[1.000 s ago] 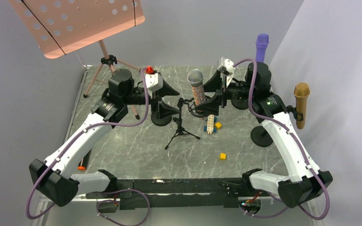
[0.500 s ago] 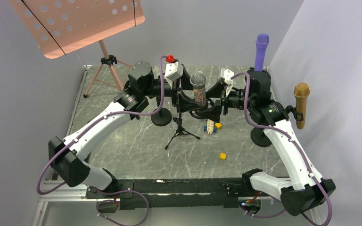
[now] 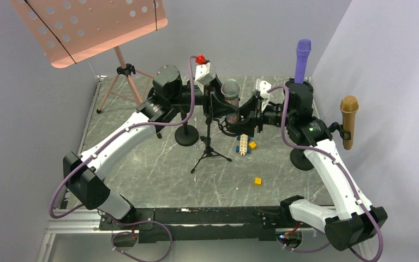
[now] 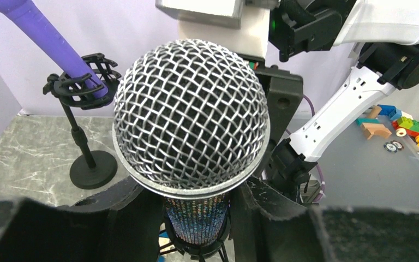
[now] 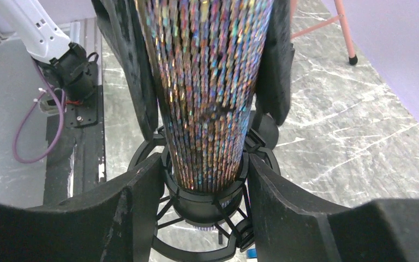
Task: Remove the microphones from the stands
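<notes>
The microphone point(image 3: 230, 87) has a silver mesh head point(image 4: 191, 114) and a glittery multicoloured body point(image 5: 207, 82). It stands upright in a black shock mount point(image 5: 202, 210) on a tripod stand point(image 3: 210, 153) mid-table. My left gripper point(image 3: 218, 98) reaches in from the left. Its jaws press both sides of the body just under the head point(image 4: 193, 199). My right gripper point(image 3: 245, 114) comes from the right and lower down point(image 5: 204, 180). Its fingers point(image 5: 136, 207) clamp the shock mount ring. The left gripper's fingers point(image 5: 275, 65) show above, against the body.
A purple microphone point(image 3: 303, 57) stands in its own stand at the back right, also in the left wrist view point(image 4: 43, 38). A gold microphone point(image 3: 348, 117) is at the right wall. A round black base point(image 3: 186, 135), toy bricks point(image 3: 244, 144), a yellow cube point(image 3: 257, 180) and a pink music stand point(image 3: 87, 27) are nearby.
</notes>
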Motion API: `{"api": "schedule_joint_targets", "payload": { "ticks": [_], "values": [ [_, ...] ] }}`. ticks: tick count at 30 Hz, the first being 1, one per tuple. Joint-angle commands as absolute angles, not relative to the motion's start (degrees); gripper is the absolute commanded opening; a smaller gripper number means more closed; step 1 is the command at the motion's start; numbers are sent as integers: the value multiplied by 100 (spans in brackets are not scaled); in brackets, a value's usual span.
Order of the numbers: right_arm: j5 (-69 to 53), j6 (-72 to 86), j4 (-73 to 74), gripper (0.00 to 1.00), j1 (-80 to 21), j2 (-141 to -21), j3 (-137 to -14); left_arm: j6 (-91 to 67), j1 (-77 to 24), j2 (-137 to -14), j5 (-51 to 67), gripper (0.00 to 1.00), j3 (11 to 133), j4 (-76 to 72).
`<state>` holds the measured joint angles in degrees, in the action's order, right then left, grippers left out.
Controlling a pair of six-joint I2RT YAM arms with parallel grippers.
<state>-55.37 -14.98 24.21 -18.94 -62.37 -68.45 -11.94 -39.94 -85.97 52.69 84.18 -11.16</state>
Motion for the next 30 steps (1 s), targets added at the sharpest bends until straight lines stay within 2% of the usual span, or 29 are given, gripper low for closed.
{"api": "schedule_joint_targets", "payload": {
  "ticks": [1,8,10,14,16,22,30],
  "values": [
    [-5265,-1807,2660,52,-1898,-6361,-6608,-1414,-3877,-8587,5194,0,9582,-1577],
    [-5265,-1808,2674,53,-1896,-6439,-6668,-1439,-3553,-8956,4993,0,11526,-1327],
    [-5259,-1783,2657,57,-1898,-6442,-6700,-1368,-3446,-8949,4955,0,11910,-1280],
    [-5466,-1614,2518,80,-1898,-6394,-6978,-1161,-3148,-8659,5016,0,11931,-1030],
    [-5475,-1576,2522,98,-1898,-6383,-7268,-905,-2979,-8327,5006,0,11586,-847],
    [-5295,-1656,2947,100,-1898,-6697,-8503,743,-2698,-7064,4326,0,10001,-35],
    [-5490,-1459,2939,100,-1898,-7250,-9358,1772,-2635,-6246,3650,0,9122,1845]
  ]
}}
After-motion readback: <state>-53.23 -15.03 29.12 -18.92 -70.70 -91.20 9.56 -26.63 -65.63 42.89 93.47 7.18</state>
